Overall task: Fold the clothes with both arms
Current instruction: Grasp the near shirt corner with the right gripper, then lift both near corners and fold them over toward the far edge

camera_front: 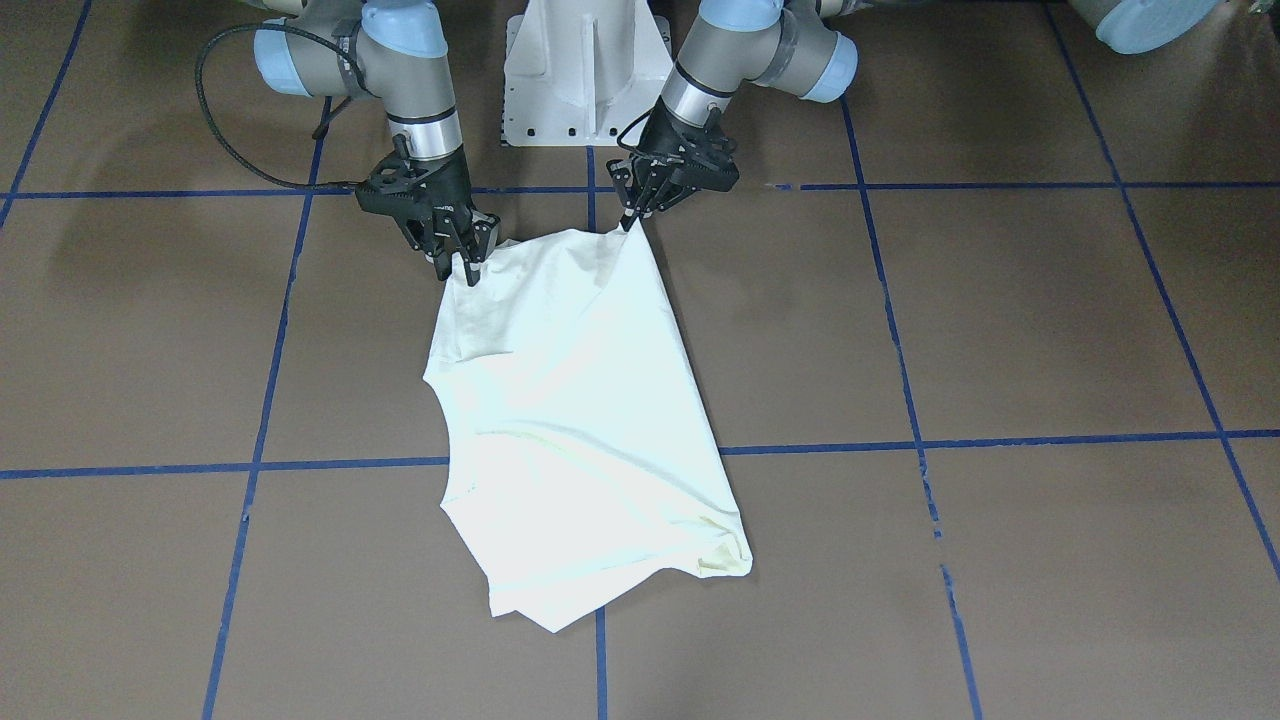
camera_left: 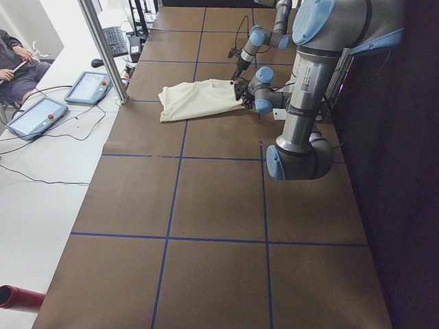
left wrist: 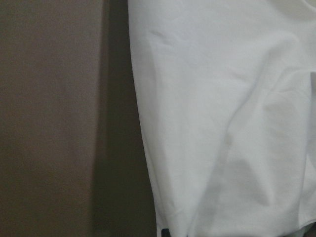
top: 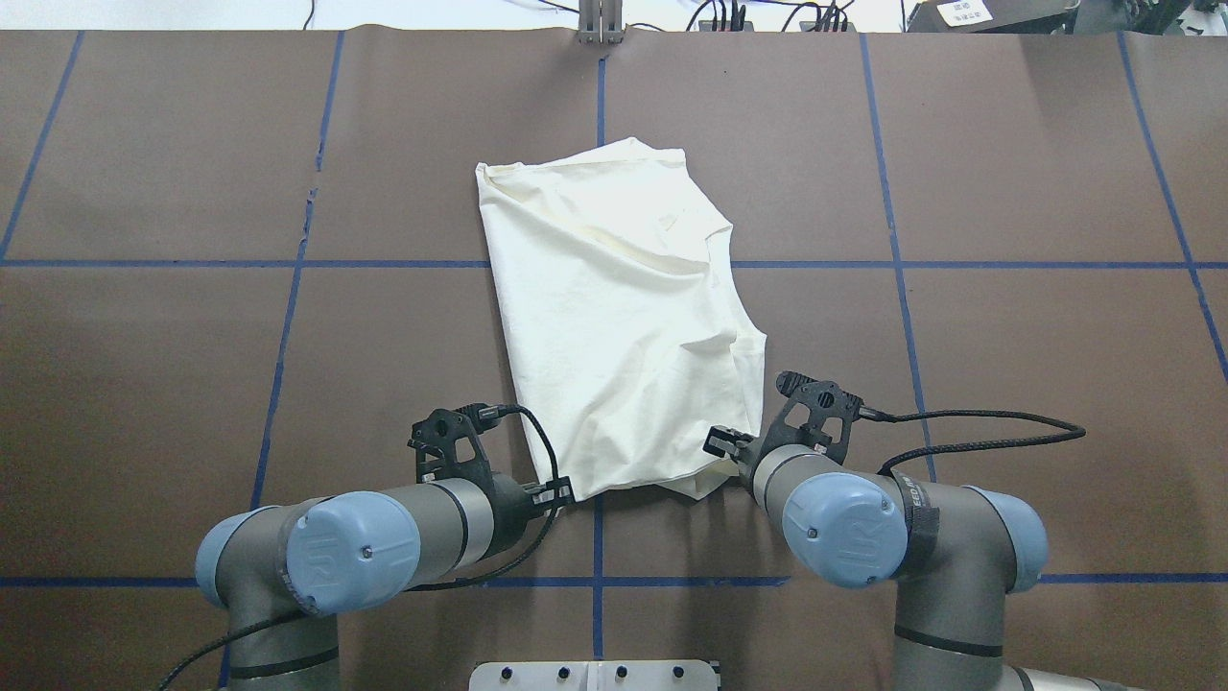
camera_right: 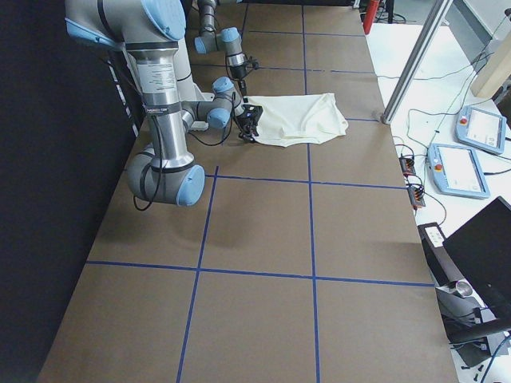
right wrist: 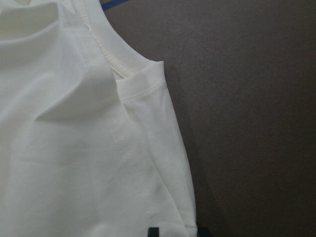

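Plain cream T-shirt (camera_front: pixel 580 420) — corner in left fingers (camera_front: pixel 634 212), right fingers (camera_front: pixel 470 262) closing

Wrist views crop the T-shirt (left wrist: pixel 222 123) at their edges; the right gripper (right wrist: pixel 178 233) shows only as two dark slivers. The pedestal base (camera_front: pixel 585 70) runs off the front view's top.

The left arm (top: pixel 446 516) and right arm (top: pixel 945 605) are grey tubes with light blue joint caps (top: pixel 357 550) and black cables (top: pixel 979 416).
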